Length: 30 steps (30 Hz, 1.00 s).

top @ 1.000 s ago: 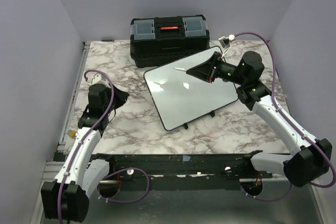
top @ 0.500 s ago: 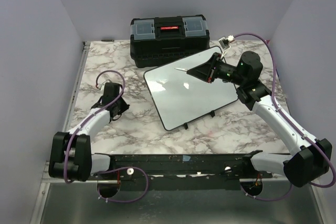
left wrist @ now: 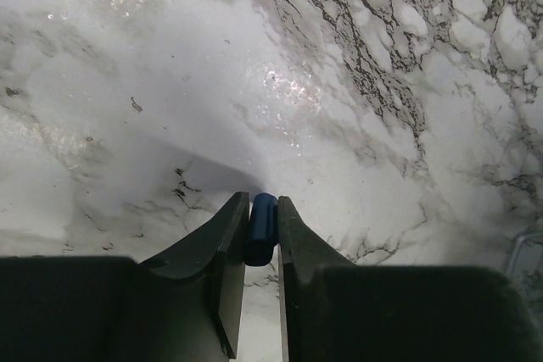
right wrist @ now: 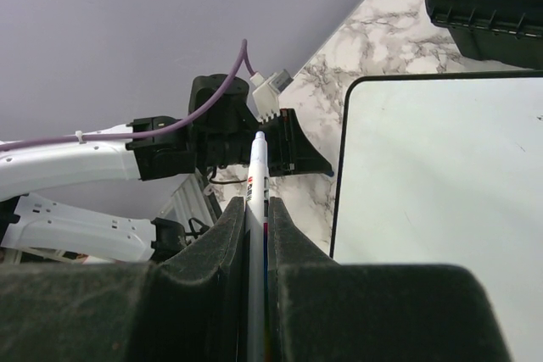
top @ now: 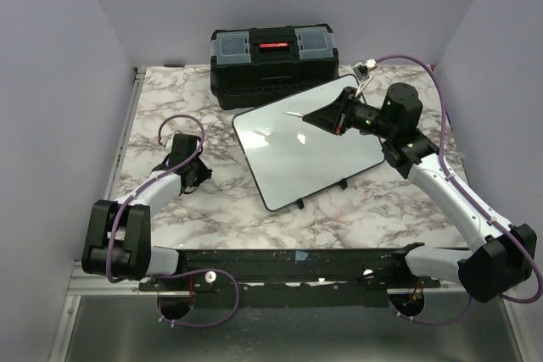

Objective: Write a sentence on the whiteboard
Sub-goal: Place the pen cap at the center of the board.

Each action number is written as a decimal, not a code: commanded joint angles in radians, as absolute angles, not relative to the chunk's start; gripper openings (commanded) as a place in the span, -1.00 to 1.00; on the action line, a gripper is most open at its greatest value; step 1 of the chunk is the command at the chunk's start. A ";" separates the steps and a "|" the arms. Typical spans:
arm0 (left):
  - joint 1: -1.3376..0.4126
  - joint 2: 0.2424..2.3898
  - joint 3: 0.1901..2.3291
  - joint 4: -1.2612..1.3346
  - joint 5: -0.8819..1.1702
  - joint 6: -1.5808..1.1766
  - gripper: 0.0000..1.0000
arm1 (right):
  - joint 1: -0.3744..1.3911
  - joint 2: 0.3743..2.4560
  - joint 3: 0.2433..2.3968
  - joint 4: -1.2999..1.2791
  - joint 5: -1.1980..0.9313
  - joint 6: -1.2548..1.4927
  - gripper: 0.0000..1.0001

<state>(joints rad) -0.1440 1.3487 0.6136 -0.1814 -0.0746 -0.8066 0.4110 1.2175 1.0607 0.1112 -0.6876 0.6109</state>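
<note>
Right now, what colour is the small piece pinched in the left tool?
Blue piece, clearest in left wrist view.

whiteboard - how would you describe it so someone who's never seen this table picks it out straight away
On the marble table, find the black toolbox at the far edge. Just in front of it, skewed, lies the whiteboard. It is the only flat, glossy white panel, with a thin black rim and rounded corners.

Marble-patterned table (top: 170,99) carried a black toolbox (top: 273,64) mid-way along the far edge. Whiteboard (top: 297,158) sat askew just before it, toward the right edge.
</note>
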 commanded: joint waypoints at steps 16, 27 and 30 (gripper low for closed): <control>-0.146 1.261 0.568 -0.127 -0.068 -0.831 0.26 | 0.412 1.197 1.062 0.058 -0.650 0.575 -0.99; -0.146 1.056 0.543 -0.187 -0.150 -0.796 0.83 | 0.412 1.179 1.055 0.050 -0.649 0.571 -0.99; -0.147 0.975 0.528 -0.190 -0.178 -0.777 0.86 | 0.411 1.171 1.051 0.049 -0.643 0.571 -0.99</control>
<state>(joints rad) -0.1444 1.0729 0.5526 -0.1677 -0.1078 -0.8116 0.4110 1.1984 1.0607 0.0586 -0.6666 0.5823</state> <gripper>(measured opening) 0.915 0.126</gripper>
